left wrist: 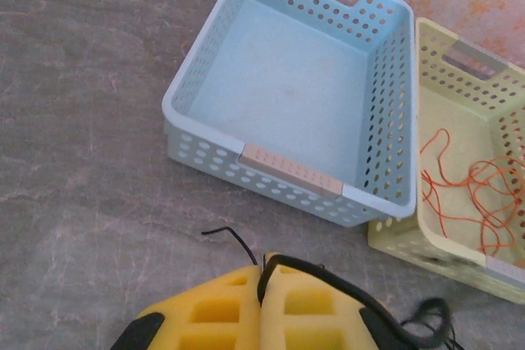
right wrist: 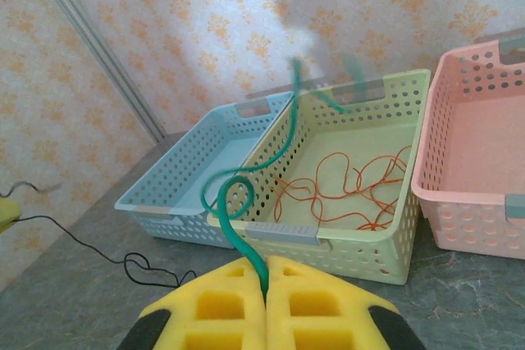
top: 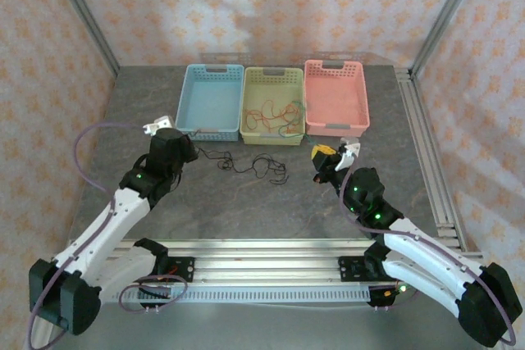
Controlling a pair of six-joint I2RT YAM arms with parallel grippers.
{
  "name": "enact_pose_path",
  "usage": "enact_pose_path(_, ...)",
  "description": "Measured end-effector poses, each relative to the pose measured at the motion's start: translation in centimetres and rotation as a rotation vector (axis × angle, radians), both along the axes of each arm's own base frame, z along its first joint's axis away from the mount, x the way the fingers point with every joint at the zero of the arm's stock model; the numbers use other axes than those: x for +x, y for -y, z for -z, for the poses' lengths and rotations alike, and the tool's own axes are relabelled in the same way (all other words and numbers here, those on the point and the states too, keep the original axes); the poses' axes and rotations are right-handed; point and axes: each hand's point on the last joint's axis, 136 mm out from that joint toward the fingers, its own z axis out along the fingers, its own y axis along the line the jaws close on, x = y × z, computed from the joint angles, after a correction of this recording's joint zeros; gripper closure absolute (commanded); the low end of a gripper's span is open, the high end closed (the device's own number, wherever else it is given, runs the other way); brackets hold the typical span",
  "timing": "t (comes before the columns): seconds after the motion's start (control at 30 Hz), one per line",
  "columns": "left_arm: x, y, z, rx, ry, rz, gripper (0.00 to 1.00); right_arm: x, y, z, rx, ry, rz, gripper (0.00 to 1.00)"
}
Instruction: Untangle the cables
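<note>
My left gripper [top: 194, 154] is shut on one end of a thin black cable [left wrist: 233, 240]; in the left wrist view its yellow pads [left wrist: 264, 275] pinch the wire, whose free tip pokes out ahead. The black cable [top: 250, 166] trails in loops across the table between the arms. To the right, my right gripper [top: 323, 156] is shut on a green cable [right wrist: 243, 176], which curls upward from the closed pads [right wrist: 264, 276] toward the yellow-green basket. An orange-red cable [top: 274, 112] [right wrist: 361, 188] lies tangled inside that basket.
Three baskets stand in a row at the back: blue [top: 190, 101], yellow-green [top: 273, 138], pink [top: 336, 127]. The blue basket [left wrist: 271, 178] sits just ahead of the left gripper. Aluminium frame rails run along the right side and the near edge.
</note>
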Motion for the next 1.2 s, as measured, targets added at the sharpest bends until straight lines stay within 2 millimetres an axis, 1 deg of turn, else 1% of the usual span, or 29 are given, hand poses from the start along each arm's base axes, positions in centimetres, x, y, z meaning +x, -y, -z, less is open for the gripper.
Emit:
enact_pose_path(0.1,-0.4,0.8,0.5,-0.029,-0.026,0.038,1.00,-0.2,-0.4,-0.2,0.006,0.006,-0.026,1.00)
enact_pose_path(0.13,-0.4,1.2,0.9,-0.040,-0.044,0.055,0.96,-0.2,-0.6,-0.3,0.010,0.010,-0.038,1.00)
enact_pose_path(0.23,-0.7,2.4,2.7,-0.065,-0.129,0.109,0.52,-0.5,-1.4,-0.5,0.019,0.020,-0.083,1.00)
enact_pose_path(0.27,-0.9,2.8,3.5,-0.075,-0.164,0.126,0.44,-0.6,-1.7,-0.5,0.019,0.020,-0.098,1.00)
enact_pose_path(0.3,-1.1,3.1,4.1,-0.084,-0.192,0.139,0.40,-0.6,-1.9,-0.4,0.020,0.019,-0.112,1.00)
enact_pose_path(0.33,-1.4,3.4,4.6,-0.092,-0.219,0.150,0.37,-0.7,-2.2,-0.3,0.019,0.017,-0.127,1.00)
enact_pose_path(0.43,-2.4,4.0,5.2,-0.119,-0.272,0.174,0.35,-0.9,-3.0,0.2,0.015,0.005,-0.170,1.00)
enact_pose_path(0.5,-2.7,4.4,4.8,-0.129,-0.282,0.190,0.35,-1.0,-3.4,0.5,0.009,-0.005,-0.194,1.00)
enact_pose_path(0.57,-2.8,4.7,3.7,-0.143,-0.271,0.207,0.34,-1.1,-3.8,0.9,0.005,-0.016,-0.219,1.00)
enact_pose_path(0.67,-2.8,5.0,1.2,-0.163,-0.229,0.225,0.32,-1.5,-4.6,1.4,-0.003,-0.030,-0.263,1.00)
enact_pose_path(0.73,-2.4,5.3,-1.1,-0.174,-0.190,0.235,0.30,-2.0,-5.3,1.7,-0.013,-0.034,-0.304,1.00)
enact_pose_path(0.83,-1.3,5.7,-4.9,-0.188,-0.123,0.245,0.30,-2.8,-6.4,2.1,-0.029,-0.039,-0.367,1.00)
enact_pose_path(0.9,-0.4,6.2,-7.0,-0.202,-0.091,0.262,0.31,-3.2,-7.0,2.3,-0.038,-0.039,-0.407,1.00)
enact_pose_path(0.97,0.4,7.0,-8.2,-0.219,-0.077,0.285,0.31,-3.6,-7.5,2.4,-0.043,-0.035,-0.442,1.00)
enact_pose_path(1.03,1.0,7.9,-8.4,-0.220,-0.084,0.323,0.31,-4.0,-7.9,2.3,-0.045,-0.025,-0.475,1.00)
enact_pose_path(1.1,1.3,8.8,-7.9,-0.195,-0.115,0.359,0.31,-4.3,-8.3,2.1,-0.045,-0.014,-0.502,1.00)
enact_pose_path(1.2,1.7,10.8,-7.0,-0.151,-0.152,0.419,0.31,-4.7,-8.6,1.8,-0.046,-0.002,-0.533,1.00)
